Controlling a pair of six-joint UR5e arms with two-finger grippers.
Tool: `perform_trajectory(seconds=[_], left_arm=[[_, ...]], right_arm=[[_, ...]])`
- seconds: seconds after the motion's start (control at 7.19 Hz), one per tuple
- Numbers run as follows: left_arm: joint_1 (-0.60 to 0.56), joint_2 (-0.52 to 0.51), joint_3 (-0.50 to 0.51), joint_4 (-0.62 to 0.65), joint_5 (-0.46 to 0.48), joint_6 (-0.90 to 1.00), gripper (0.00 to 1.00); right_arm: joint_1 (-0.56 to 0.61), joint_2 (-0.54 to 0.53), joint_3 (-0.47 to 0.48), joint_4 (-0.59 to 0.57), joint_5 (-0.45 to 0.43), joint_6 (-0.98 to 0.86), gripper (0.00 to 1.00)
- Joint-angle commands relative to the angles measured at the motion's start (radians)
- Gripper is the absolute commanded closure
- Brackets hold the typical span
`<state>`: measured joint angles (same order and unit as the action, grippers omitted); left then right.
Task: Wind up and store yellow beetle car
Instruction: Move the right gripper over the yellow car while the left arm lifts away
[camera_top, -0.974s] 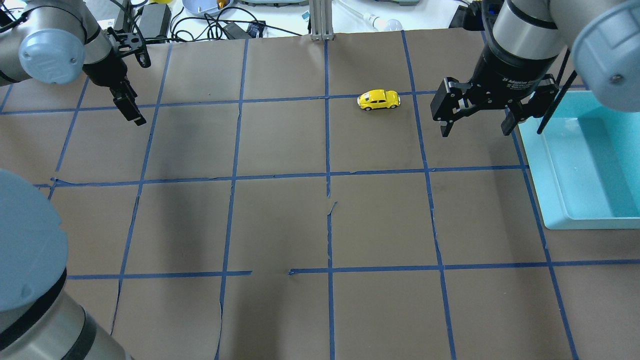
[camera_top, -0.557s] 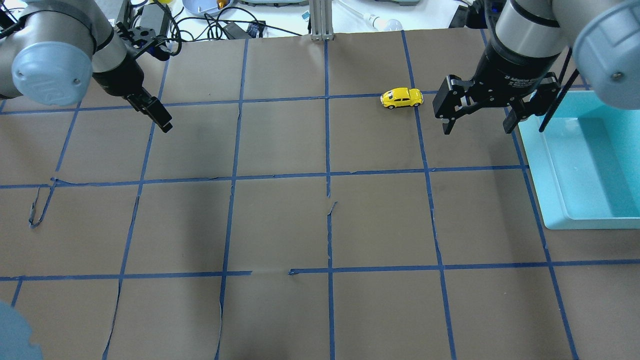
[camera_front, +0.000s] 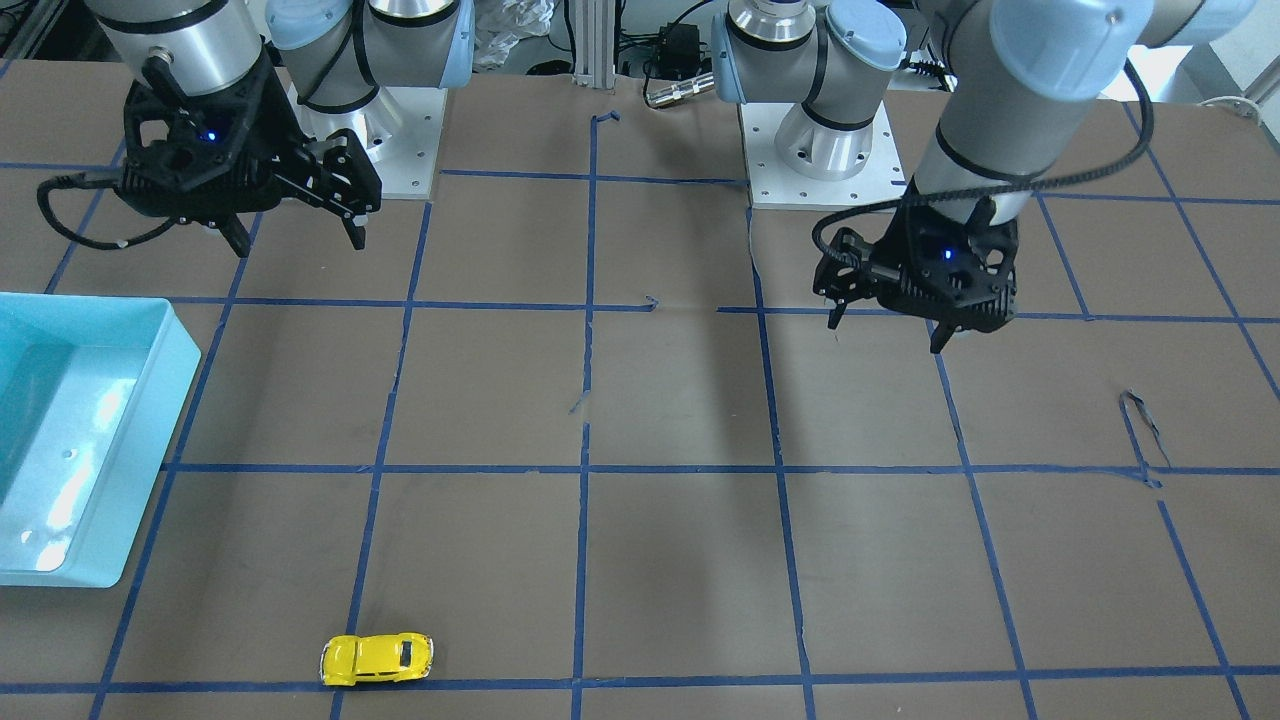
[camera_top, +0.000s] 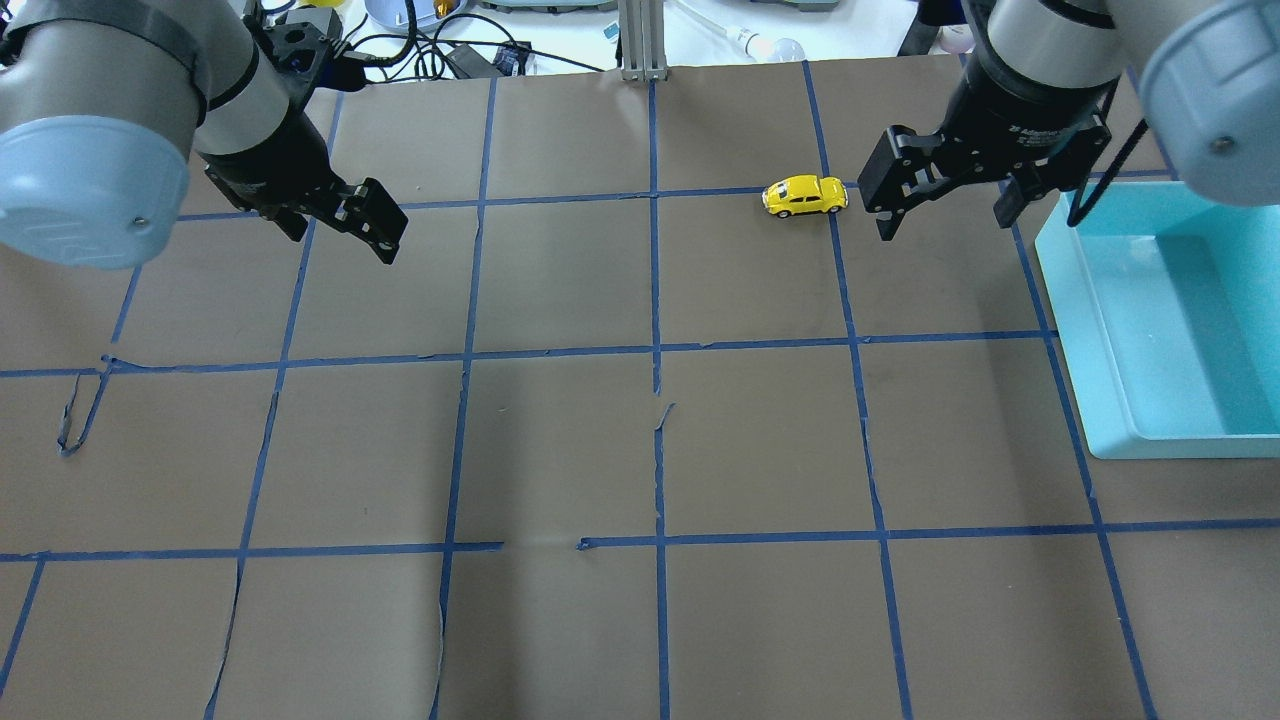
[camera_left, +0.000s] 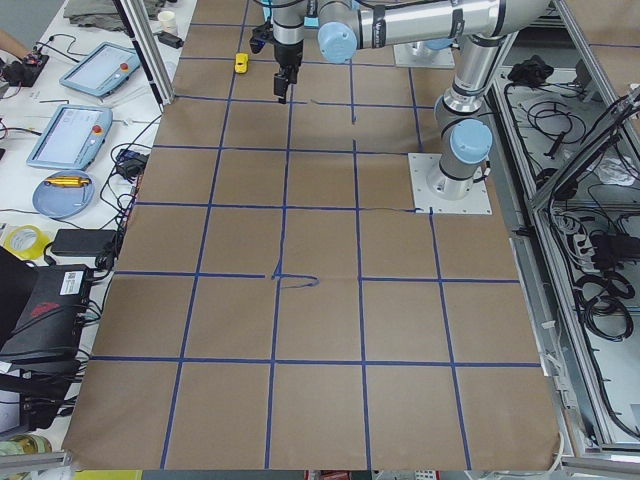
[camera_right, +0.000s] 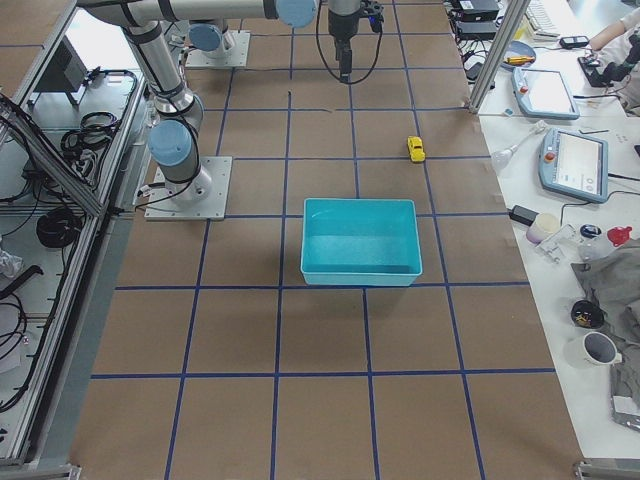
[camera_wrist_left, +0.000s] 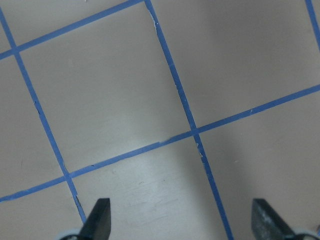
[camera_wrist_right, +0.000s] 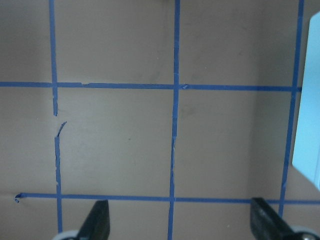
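The yellow beetle car (camera_top: 805, 195) stands on its wheels on the brown paper by a blue tape line at the far side of the table. It also shows in the front view (camera_front: 377, 658) and in both side views (camera_left: 241, 63) (camera_right: 415, 149). My right gripper (camera_top: 945, 220) is open and empty, hovering just to the right of the car, between it and the teal bin (camera_top: 1100, 330). Its wrist view (camera_wrist_right: 181, 222) shows only paper, tape and the bin's edge (camera_wrist_right: 307, 100). My left gripper (camera_top: 335, 235) is open and empty, far to the car's left; its wrist view (camera_wrist_left: 182, 222) shows only paper.
The teal bin (camera_front: 150, 450) holds nothing and sits at the table's right side. An aluminium post (camera_top: 640, 40) and cables stand past the far edge. The blue tape is broken in places near the middle (camera_top: 662, 415).
The car rolled to the right along the tape line, then stopped. My left gripper swung to the right, toward the middle. My right gripper shifted slightly toward the far edge.
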<state>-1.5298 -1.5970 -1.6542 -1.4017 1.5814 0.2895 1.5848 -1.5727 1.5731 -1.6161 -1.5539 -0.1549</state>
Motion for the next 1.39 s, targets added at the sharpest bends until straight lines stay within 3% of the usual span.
perform_trajectory(seconds=[0.0,0.28,0.84,1.25], left_arm=[[-0.01,0.051,0.022,-0.074,-0.013,-0.137,0.0],[-0.053,0.046,0.094,-0.178,-0.05,-0.181,0.0],[-0.059,0.052,0.099,-0.201,-0.055,-0.168,0.0],[-0.053,0.054,0.097,-0.201,-0.061,-0.167,0.0]], right_arm=[[0.01,0.092,0.007,-0.143,0.012,-0.171,0.0],[0.02,0.193,0.004,-0.235,0.011,-0.367,0.0],[0.021,0.394,-0.027,-0.431,0.012,-0.703,0.0],[0.021,0.586,-0.223,-0.435,0.008,-0.993,0.0]])
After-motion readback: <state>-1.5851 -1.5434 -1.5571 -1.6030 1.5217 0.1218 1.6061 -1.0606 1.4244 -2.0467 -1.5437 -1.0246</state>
